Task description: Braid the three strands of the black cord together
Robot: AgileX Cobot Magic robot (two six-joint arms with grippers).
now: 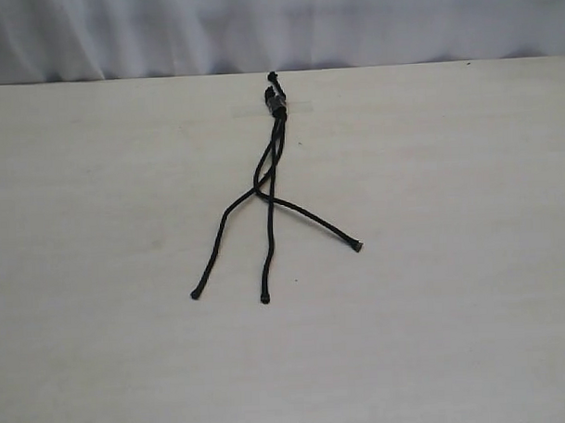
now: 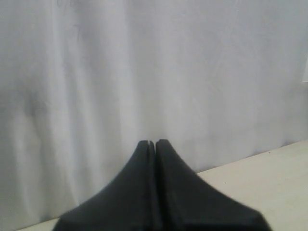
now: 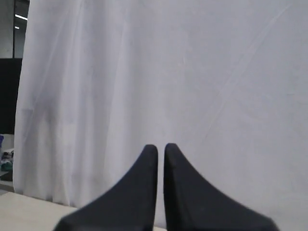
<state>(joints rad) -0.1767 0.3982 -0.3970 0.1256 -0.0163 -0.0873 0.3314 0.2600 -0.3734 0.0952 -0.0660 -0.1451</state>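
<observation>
The cord (image 1: 273, 165) is matte black, and its three strands (image 1: 265, 240) are the same black; the knot (image 1: 278, 102) shows a little grey; the table (image 1: 453, 308) is pale cream with faint grain; the curtain (image 1: 350, 23) behind is white with soft grey folds; the left gripper (image 2: 155, 143) is plain black; the right gripper (image 3: 160, 147) is plain black too.

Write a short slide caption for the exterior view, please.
Black cord taped at its knotted end to a pale table, its three strands fanned out, barely crossed.
</observation>
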